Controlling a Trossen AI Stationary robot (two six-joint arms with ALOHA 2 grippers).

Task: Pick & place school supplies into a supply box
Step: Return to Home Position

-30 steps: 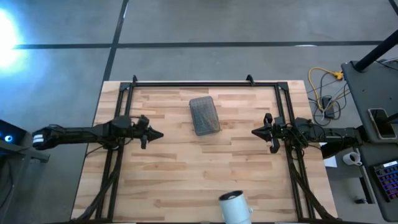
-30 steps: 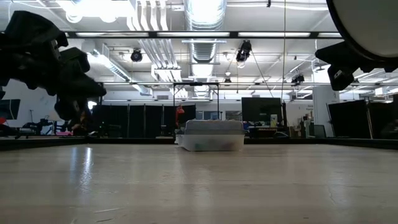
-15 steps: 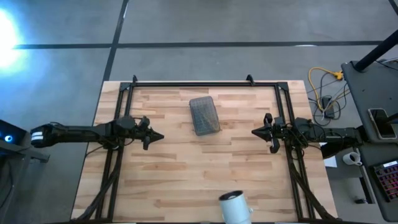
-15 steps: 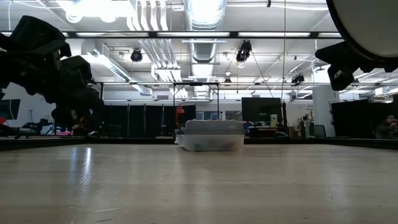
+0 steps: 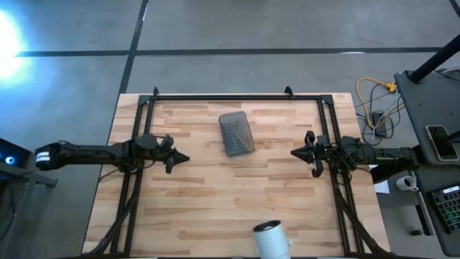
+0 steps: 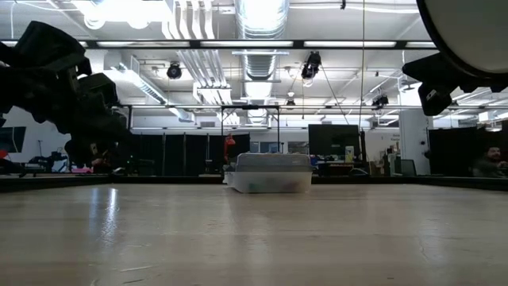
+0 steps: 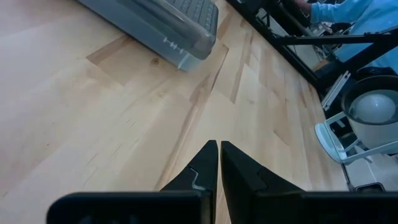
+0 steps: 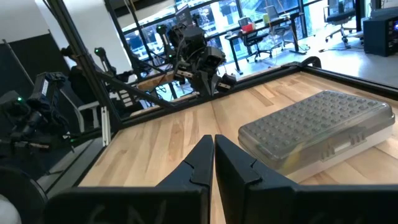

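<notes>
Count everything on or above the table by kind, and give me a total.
Supply box, closed: 1
Grippers, both shut: 2 (left gripper, right gripper)
White cylinder: 1
Total: 4

We see the worktop (image 5: 215, 194) as pale jointed wood, smooth with a soft sheen. The supply box (image 8: 317, 134) has a translucent plastic base and a grey lid dimpled like mesh. The left pincer (image 7: 219, 148) and right pincer (image 8: 213, 139) each show 2 matt black fingers, perhaps plastic.
</notes>
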